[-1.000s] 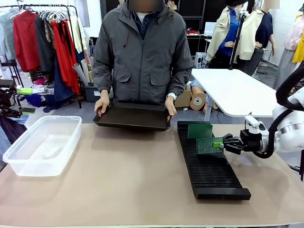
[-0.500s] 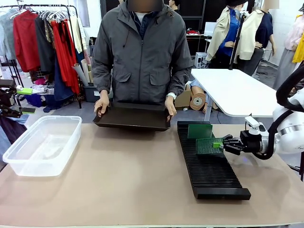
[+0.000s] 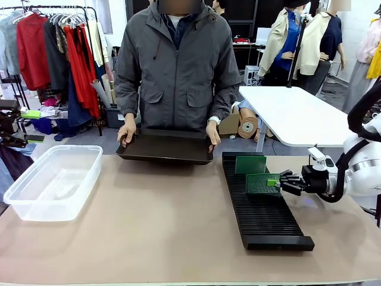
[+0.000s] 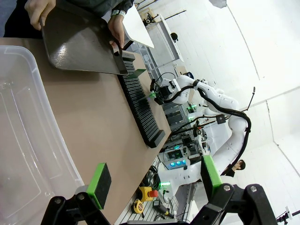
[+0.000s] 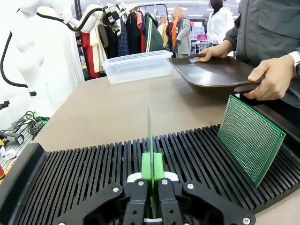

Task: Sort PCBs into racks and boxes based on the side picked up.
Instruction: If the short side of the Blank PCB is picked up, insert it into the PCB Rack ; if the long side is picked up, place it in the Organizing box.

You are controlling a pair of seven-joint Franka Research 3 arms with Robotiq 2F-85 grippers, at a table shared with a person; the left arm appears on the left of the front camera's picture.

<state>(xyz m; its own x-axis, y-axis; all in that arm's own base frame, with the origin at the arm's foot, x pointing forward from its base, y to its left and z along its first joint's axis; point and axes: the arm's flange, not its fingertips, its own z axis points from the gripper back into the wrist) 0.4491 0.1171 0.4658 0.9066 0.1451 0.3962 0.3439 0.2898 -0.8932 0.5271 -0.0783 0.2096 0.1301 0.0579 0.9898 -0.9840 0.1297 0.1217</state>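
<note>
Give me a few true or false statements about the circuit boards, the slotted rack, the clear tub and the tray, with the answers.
1. The right gripper is shut on a thin green circuit board above the long black slotted rack. True.
2. A second green board stands in the rack's far end. True.
3. The clear plastic tub holds two boards. False: it is empty.
4. The person's hands rest on the rack. False: they hold the smooth black tray.
5. The left gripper is open. True.

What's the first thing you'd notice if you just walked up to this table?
The right gripper pinching a green PCB upright over the black slotted rack, near another PCB already standing there. Across the table, a person holds a black tray, and a clear plastic box sits at the left.
</note>
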